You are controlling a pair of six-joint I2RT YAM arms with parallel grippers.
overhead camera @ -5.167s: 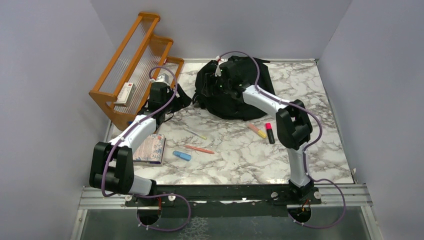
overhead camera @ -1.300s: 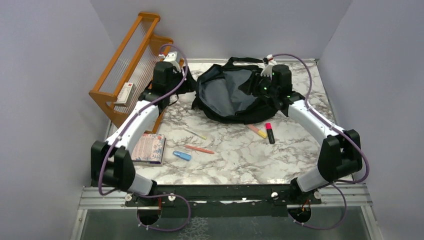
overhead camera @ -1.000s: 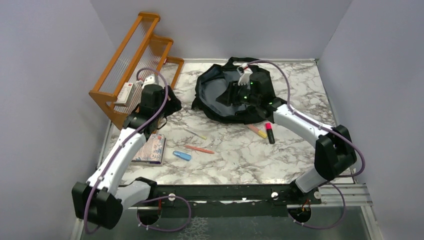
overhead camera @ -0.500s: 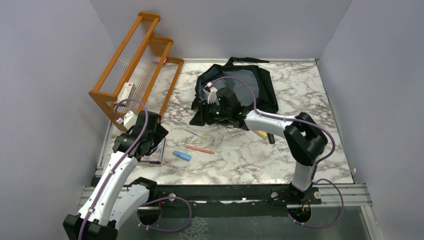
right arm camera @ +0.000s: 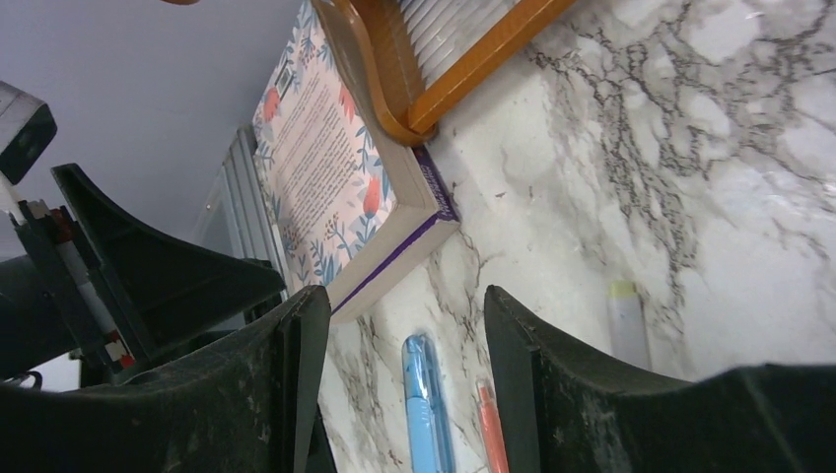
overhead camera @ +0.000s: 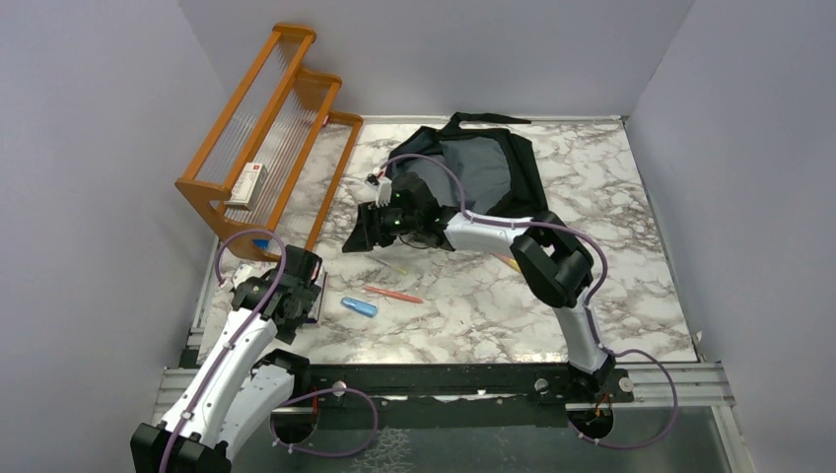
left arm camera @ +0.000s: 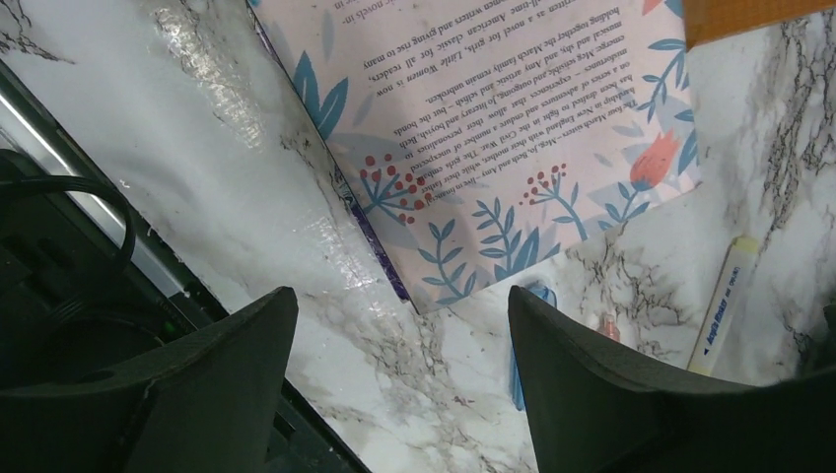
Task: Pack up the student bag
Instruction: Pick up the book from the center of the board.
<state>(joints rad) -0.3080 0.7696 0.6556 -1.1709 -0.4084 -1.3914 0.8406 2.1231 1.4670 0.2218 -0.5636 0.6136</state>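
at the near left corner of the marble table point(overhead camera: 611, 286), the left gripper point(left arm camera: 399, 296) hangs with its fingers spread wide just above the floral paperback book point(left arm camera: 473, 118), gripping nothing. the book's near corner sits between the fingers and its purple spine edge runs slantwise across the gap, so i judge a wrist turn is wanted before closing. the left arm is plainly the nearer one to it. the right gripper point(right arm camera: 404, 296), fingers also apart and empty, reaches low across the table, with a blue pen point(right arm camera: 426, 404) and an orange pen point(right arm camera: 490, 424) just ahead. the student bag point(overhead camera: 483, 168) lies at the back, well apart from the book and to its right, mouth open, grey lining showing, nothing visible inside. the wooden rack point(overhead camera: 266, 128) holds a small white and red box point(overhead camera: 247, 183)
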